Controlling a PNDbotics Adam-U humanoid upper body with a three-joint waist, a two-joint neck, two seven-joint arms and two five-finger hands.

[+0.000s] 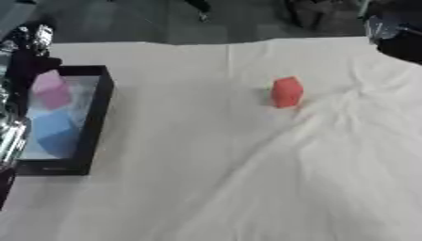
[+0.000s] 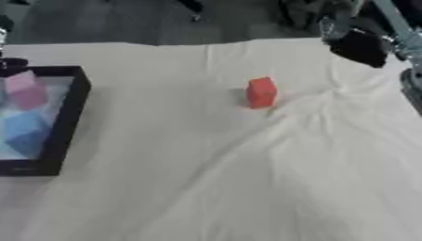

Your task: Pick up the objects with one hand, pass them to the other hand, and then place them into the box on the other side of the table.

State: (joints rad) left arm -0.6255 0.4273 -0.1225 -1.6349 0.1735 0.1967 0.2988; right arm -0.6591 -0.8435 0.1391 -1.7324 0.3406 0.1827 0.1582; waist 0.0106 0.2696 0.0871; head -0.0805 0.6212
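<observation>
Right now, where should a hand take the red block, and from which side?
Pinch the red block across its left and right faces, coming from above on the right, probably with the right hand. It stands upright and alone on the white cloth, nothing crowding it.

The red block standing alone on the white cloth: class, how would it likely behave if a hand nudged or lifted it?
The red block has flat faces and edges, so it would probably slide or tip, not roll. The wrinkled cloth beside it might snag it. It looks solid and stiff, likely keeping its shape when lifted.
</observation>
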